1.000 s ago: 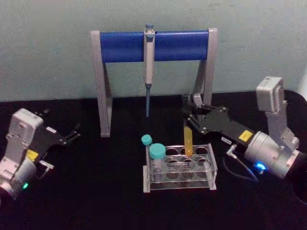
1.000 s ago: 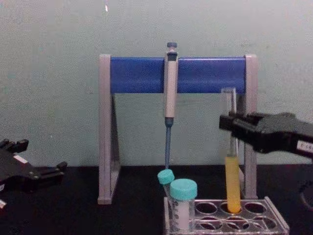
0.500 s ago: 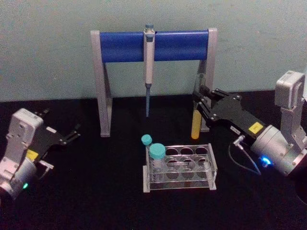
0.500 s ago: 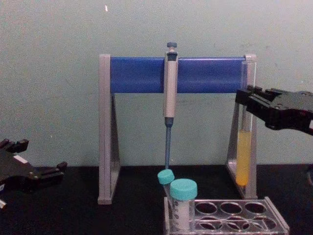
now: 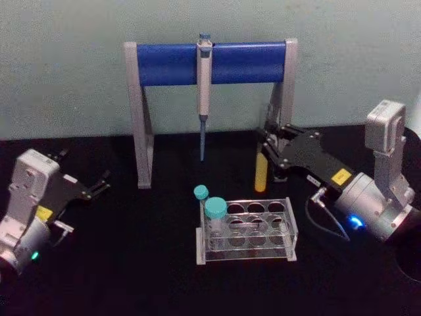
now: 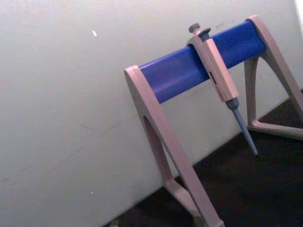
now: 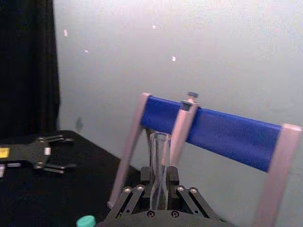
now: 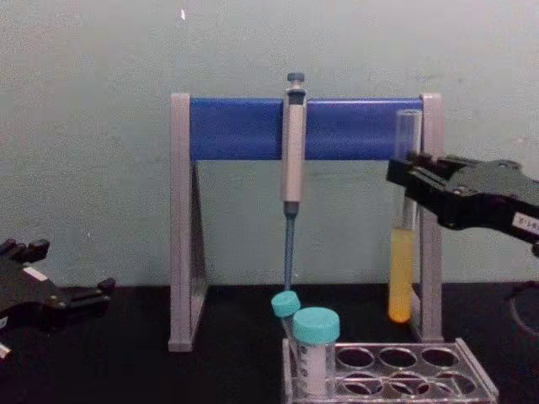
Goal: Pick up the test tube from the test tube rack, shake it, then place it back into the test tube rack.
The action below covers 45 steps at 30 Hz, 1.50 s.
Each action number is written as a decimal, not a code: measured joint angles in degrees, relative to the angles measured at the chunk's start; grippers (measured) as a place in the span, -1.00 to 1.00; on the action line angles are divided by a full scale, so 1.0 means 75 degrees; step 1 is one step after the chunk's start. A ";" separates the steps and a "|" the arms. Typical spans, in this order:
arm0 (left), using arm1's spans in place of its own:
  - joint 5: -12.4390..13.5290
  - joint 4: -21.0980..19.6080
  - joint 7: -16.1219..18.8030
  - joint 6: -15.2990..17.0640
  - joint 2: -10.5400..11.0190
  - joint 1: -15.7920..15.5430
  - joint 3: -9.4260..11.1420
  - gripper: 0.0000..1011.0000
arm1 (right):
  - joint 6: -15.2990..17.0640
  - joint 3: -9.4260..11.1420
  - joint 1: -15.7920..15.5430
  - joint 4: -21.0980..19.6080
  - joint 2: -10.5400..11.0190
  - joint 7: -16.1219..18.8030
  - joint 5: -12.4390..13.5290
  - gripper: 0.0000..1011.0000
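The test tube, a long clear glass tube with yellow liquid in its lower part, hangs upright in the air above and behind the right end of the test tube rack. My right gripper is shut on its upper half. From the head view the test tube is held by the right gripper behind the clear test tube rack. The right wrist view shows the test tube's open top standing up between the fingers. My left gripper rests open at the far left of the table.
Two teal-capped tubes stand at the rack's left end. The grey-and-blue pipette stand stands behind the rack with a pipette hanging from it. The held tube is close to the stand's right leg.
The right gripper lifted the test tube out of the rack, carried it up and to the right, and has now swung it back left a little. The left arm has not moved.
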 joint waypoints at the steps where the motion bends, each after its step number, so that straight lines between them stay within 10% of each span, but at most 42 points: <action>1: 0.0000 0.0000 0.0000 0.0000 0.0000 0.0000 0.0000 0.98 | -0.0005 -0.0017 0.0014 0.0017 -0.0004 0.0063 0.0026 -0.57; 15: 0.0000 0.0000 0.0000 0.0000 0.0000 0.0000 0.0000 0.98 | 0.0384 -0.0239 0.0094 -0.0175 0.0530 0.1367 0.1099 -0.57; 25: 0.0000 0.0000 0.0000 0.0000 0.0000 0.0000 0.0000 0.98 | 0.0965 -0.0130 -0.0182 -0.0848 0.1349 0.1313 0.1352 -0.57; 33: 0.0000 0.0000 0.0000 0.0000 0.0000 0.0000 0.0000 0.98 | 0.1081 -0.0019 -0.0427 -0.1370 0.1775 0.0110 0.0399 -0.57; 45: 0.0000 0.0000 0.0000 0.0000 0.0000 0.0000 0.0000 0.98 | 0.0536 0.0031 -0.0418 -0.1094 0.0932 -0.1222 -0.0856 -0.57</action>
